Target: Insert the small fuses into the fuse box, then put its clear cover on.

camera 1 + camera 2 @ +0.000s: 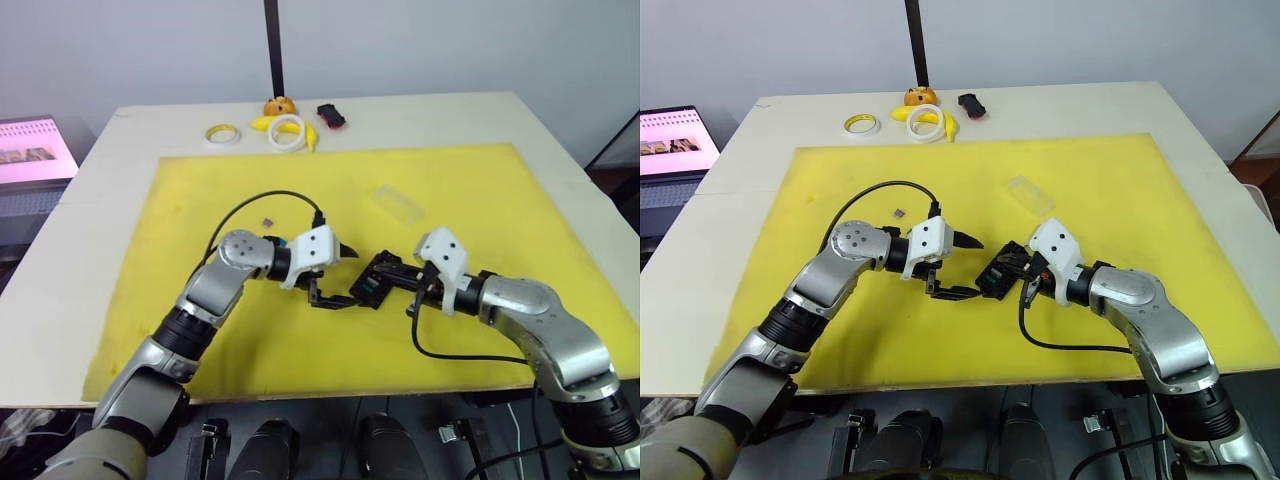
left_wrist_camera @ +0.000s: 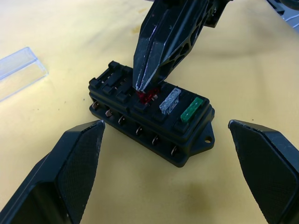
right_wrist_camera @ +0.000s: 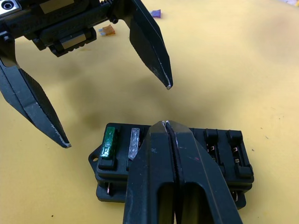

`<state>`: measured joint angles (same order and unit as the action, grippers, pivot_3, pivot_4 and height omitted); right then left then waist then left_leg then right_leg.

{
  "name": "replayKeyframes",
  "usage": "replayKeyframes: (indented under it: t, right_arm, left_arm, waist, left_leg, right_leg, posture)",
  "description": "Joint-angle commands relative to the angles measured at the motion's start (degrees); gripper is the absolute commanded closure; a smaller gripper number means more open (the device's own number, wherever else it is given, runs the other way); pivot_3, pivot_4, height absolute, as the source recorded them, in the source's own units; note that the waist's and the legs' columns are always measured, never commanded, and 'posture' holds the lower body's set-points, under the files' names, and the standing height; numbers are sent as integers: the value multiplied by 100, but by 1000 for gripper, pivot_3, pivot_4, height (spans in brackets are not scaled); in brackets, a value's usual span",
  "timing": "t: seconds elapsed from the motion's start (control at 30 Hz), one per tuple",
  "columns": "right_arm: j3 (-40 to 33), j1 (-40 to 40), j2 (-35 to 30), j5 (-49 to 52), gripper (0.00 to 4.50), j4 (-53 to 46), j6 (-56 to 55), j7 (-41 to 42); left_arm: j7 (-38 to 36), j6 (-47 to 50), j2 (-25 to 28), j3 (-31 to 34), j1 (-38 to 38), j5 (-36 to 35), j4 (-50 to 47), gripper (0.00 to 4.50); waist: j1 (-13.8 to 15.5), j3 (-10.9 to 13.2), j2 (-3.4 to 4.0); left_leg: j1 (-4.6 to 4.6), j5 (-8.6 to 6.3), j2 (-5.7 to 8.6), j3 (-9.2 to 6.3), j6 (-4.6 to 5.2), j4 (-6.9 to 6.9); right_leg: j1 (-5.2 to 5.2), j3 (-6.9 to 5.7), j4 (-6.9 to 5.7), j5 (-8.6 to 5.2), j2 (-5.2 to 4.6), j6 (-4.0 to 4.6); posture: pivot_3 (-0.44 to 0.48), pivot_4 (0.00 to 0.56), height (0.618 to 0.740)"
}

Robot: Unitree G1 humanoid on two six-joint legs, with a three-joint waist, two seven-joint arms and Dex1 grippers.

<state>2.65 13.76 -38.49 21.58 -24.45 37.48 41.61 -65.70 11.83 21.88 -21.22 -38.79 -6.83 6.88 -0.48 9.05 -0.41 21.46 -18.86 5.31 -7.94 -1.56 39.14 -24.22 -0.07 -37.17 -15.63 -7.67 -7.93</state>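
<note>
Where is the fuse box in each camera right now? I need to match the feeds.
Left eye view: fuse box on the yellow mat, between the two grippers.
Right eye view: fuse box at centre, same spot.
Left wrist view: centre, right gripper shut on a red fuse.
Right wrist view: lower centre, behind the right gripper.
Shared landmark: green fuse at the box's end.

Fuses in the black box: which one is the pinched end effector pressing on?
The red fuse, under the shut right end effector. The grey fuse and green fuse sit untouched beside it in the fuse box.
</note>
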Motion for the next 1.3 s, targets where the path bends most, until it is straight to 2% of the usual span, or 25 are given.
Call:
replayKeyframes:
  t: [0.03,0.5,0.93,1.3]
  right_arm:
    - [11,-118,-37,51,4478,60,334,-34]
    - [-580,170,106,823,4478,-212,713,-107]
    - [-107,74,53,516,4478,-2,897,-346]
    - [272,-108,-54,24,4478,93,477,-326]
  left_arm:
    - [19,-121,-19,96,-112,-20,-39,0]
    - [16,-161,-34,95,-137,-26,11,0]
    - [30,-179,-39,86,-137,-13,14,0]
    - [13,-224,-44,68,-136,-5,23,0]
  waist:
    - [1,0,0]
    - [-9,0,0]
    - [-9,0,0]
    - [-13,-1,0]
  left_leg:
    - [0,0,0,0,0,0]
    - [2,0,0,0,0,-1]
    - [1,0,0,0,0,-1]
    - [-3,0,-1,0,0,-1]
  right_leg:
    - [0,0,0,0,0,0]
    - [-2,0,0,0,0,0]
    - [-3,0,0,0,0,0]
    - [0,0,0,0,1,0]
  posture:
    - [0,150,740]
    - [0,150,740]
    - [0,150,740]
    - [0,150,740]
